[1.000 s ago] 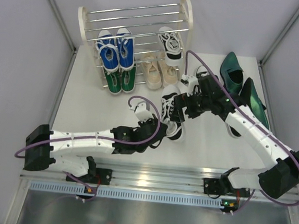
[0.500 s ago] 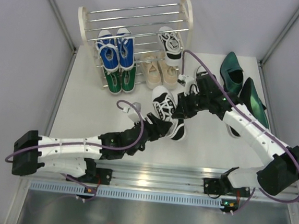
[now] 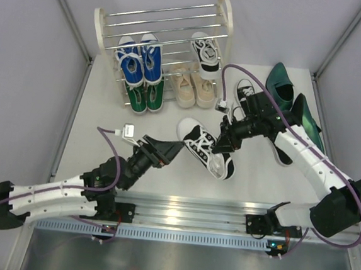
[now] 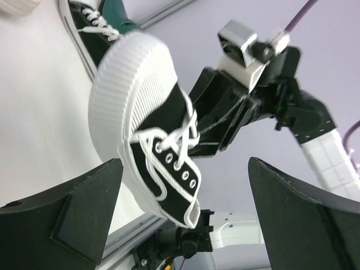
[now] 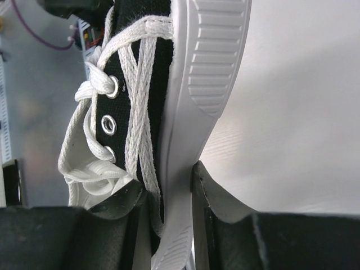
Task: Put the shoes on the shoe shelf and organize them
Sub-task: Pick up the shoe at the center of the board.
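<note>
A black-and-white sneaker (image 3: 205, 147) is at the table's middle, toe toward the shoe shelf (image 3: 165, 17). My right gripper (image 3: 225, 142) is shut on its side wall, one finger inside the opening and one against the white sole (image 5: 197, 67). My left gripper (image 3: 169, 150) stands open just left of the sneaker's toe, touching nothing; the sneaker (image 4: 140, 107) shows beyond its spread fingers (image 4: 73, 202). On the shelf sit blue sneakers (image 3: 139, 62), green sneakers (image 3: 144, 97), beige sneakers (image 3: 194, 89) and one black-and-white sneaker (image 3: 205, 52).
Two dark green dress shoes (image 3: 280, 84) (image 3: 305, 120) lie at the right edge. A black-and-white sneaker (image 3: 244, 90) lies right of the shelf, and another (image 3: 283, 158) is partly hidden under my right arm. Grey walls close in both sides.
My left gripper opened, let go of the sneaker and drew back up and to the left. My right gripper closed on the sneaker, which has turned and shifted slightly.
</note>
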`<state>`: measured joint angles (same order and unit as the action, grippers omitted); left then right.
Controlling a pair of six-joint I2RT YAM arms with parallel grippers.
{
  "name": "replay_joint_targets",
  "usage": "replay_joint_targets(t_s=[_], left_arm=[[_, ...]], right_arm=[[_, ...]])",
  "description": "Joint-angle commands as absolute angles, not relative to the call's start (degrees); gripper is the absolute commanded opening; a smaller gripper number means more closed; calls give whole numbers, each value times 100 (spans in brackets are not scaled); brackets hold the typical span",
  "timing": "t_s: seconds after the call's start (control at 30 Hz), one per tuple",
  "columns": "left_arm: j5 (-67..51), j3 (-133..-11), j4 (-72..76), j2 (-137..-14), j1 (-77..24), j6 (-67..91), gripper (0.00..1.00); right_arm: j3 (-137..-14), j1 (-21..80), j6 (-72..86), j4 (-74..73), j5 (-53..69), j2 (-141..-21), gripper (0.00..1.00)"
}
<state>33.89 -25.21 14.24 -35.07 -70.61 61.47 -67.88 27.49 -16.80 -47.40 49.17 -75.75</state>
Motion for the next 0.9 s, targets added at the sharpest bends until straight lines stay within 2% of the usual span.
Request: replay_joint_targets(t_s=[0.0, 0.17, 0.33, 0.47, 0.6, 0.63, 0.7, 0.73, 0.8, 0.83, 0.87], left_arm=[[3410, -2750, 915, -3191, -6987, 5802, 98], [3191, -2883, 826, -3409, -6908, 5695, 98], [3042, -3278, 923, -4209, -6803, 5274, 98], [2428, -3358, 1388, -4561, -6435, 5159, 96], [1619, -3059, 2020, -4597, -5846, 5536, 79], [1339, -3006, 2222, -4605, -5645, 5598, 65], [1161, -2910, 2329, -4623, -5503, 5712, 51], [1073, -2900, 2355, -4640, -5432, 5722, 39], [1028, -2927, 2286, -4676, -5414, 5748, 27], [1011, -2918, 2250, -4684, -5388, 5748, 6], [1063, -2927, 2093, -4650, -5396, 5748, 0]], right_arm=[[-7040, 2725, -2329, -4965, 6072, -7374, 0], [-7110, 2725, -2443, -5106, 6486, -7479, 0], [-7365, 2768, -2759, -5519, 6671, -7532, 0], [-7392, 2795, -3075, -5923, 6636, -7602, 0], [-7374, 2795, -3181, -6003, 6531, -7594, 0], [-7383, 2795, -3182, -6003, 6513, -7585, 0], [-7426, 2795, -3190, -5994, 6460, -7594, 0], [-7444, 2795, -3190, -6003, 6443, -7629, 0], [-7488, 2795, -3199, -6003, 6407, -7638, 0], [-7497, 2795, -3208, -5977, 6372, -7655, 0], [-7523, 2795, -3234, -5985, 6337, -7655, 0]])
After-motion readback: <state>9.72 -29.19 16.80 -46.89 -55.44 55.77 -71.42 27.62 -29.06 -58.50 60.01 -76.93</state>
